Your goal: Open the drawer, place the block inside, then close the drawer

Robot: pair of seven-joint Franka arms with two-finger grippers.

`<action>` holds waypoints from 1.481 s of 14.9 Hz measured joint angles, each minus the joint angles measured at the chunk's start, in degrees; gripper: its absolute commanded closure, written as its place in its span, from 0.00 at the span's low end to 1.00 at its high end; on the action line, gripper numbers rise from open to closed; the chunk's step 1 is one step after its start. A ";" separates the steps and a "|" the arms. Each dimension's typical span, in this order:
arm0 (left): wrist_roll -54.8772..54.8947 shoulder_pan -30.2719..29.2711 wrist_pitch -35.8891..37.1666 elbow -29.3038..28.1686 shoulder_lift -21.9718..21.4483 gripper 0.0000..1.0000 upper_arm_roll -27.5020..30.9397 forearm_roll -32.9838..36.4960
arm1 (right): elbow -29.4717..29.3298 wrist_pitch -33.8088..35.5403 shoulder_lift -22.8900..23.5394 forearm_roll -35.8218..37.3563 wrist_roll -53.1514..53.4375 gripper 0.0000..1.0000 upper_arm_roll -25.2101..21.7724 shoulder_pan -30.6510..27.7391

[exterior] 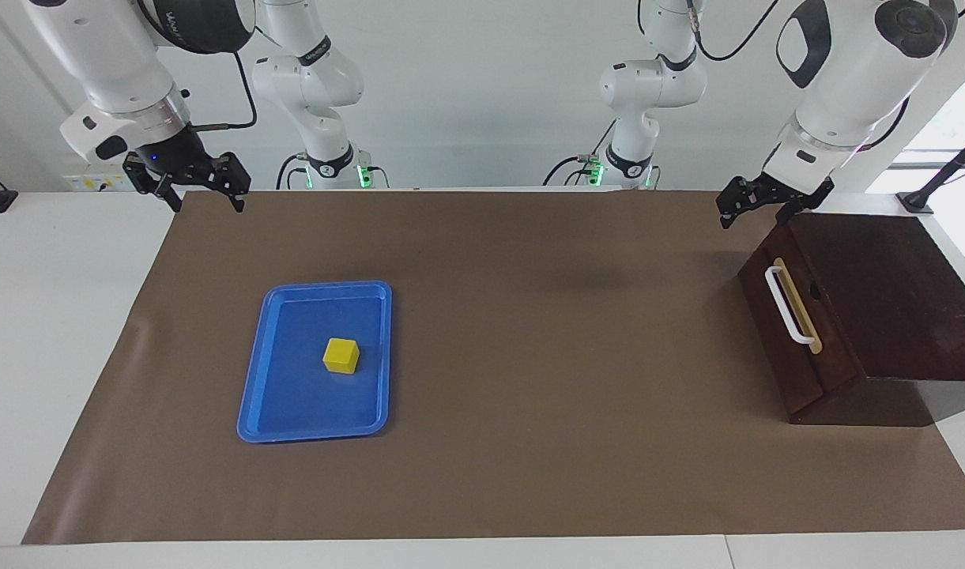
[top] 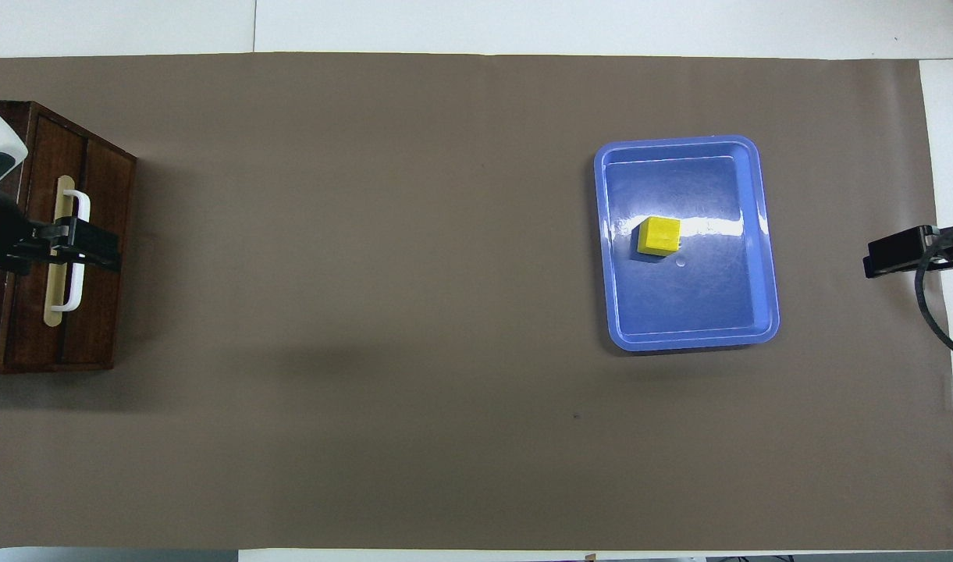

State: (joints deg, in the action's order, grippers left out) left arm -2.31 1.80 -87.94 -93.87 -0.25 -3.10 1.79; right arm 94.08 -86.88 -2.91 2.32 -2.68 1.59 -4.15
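Blue tray (exterior: 254, 399), lower left of the facing view, holds the block (exterior: 341, 355). At right the drawer (exterior: 790, 328) sits shut (nothing done yet). Left tool (exterior: 763, 203) above it and right tool (exterior: 190, 183) upper left, both spread, empty.

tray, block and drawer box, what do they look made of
The tray looks like glossy blue plastic: it shows bright glare streaks and a moulded, rounded rim. The block is matte yellow with plain faces, perhaps plastic or painted wood. The drawer looks like dark stained wood with visible grain; its white handle seems smooth plastic.
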 measured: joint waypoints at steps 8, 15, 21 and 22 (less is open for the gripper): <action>0.00 0.00 0.00 0.00 0.00 0.00 0.00 0.00 | 0.01 0.09 0.00 0.00 0.00 0.00 0.00 0.00; 0.00 0.00 0.00 0.00 0.00 0.00 0.00 0.00 | 0.37 1.54 -0.02 0.00 -0.99 0.00 0.01 0.01; 0.00 0.00 0.00 0.00 0.00 0.00 0.00 0.00 | 8.31 -2.40 -2.86 -1.08 -9.93 0.00 0.25 0.06; 0.00 0.00 0.00 0.00 0.00 0.00 0.00 0.00 | 10.53 -4.26 -3.77 -1.60 -12.11 0.00 0.32 0.07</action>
State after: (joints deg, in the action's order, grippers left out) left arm -2.30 1.79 -87.94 -93.87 -0.25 -3.09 1.79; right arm 104.61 -91.14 -6.67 0.72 -14.79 1.91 -4.08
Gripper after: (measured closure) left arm 0.000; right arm 0.000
